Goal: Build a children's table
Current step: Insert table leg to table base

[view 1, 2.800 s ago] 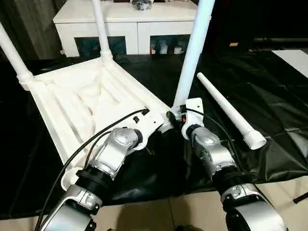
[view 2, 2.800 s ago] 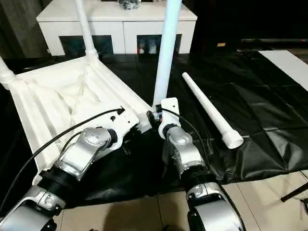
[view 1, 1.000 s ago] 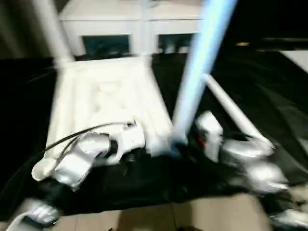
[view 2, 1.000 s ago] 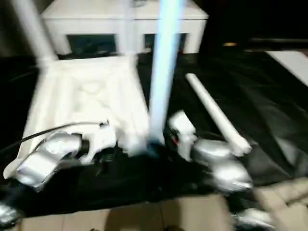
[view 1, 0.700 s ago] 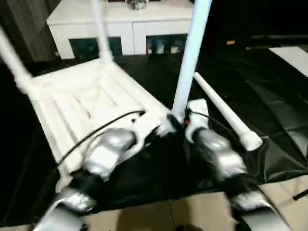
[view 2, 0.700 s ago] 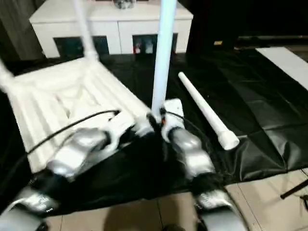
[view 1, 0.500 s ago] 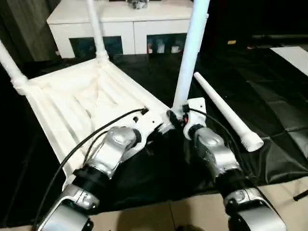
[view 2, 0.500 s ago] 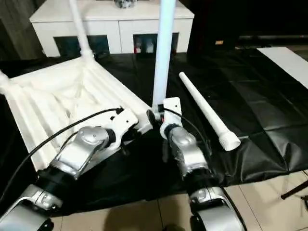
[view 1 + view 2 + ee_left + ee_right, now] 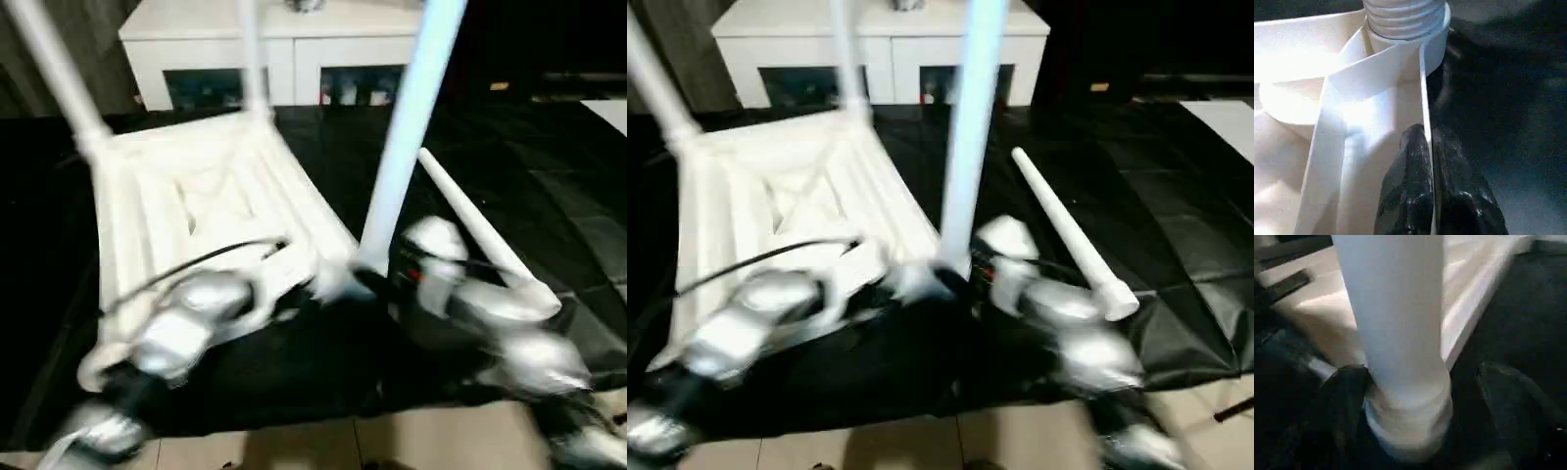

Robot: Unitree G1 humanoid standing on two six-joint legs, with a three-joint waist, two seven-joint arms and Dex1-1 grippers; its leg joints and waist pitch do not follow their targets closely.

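Note:
The children's table (image 9: 196,186) lies upside down on a black sheet, ribbed underside up. Two legs (image 9: 59,69) (image 9: 250,59) stand in its far sockets. A third leg (image 9: 407,147) stands upright in the near right socket. A fourth leg (image 9: 480,235) lies loose on the sheet to the right. My left gripper (image 9: 1425,134) is shut on the thin rim wall of the table top, just beside that near socket. My right gripper (image 9: 1420,382) is open around the base of the upright leg (image 9: 1396,333), with a gap showing beside one finger (image 9: 1513,401).
A low white cabinet (image 9: 284,39) with dark glass openings stands behind the table. The black sheet (image 9: 549,176) covers the work table to the right. Beige tiles (image 9: 392,441) show along the near edge.
The whole picture has swung and blurred, so the camera moved. The table top looks turned a little against the cabinet. Both grippers stay at the near right corner.

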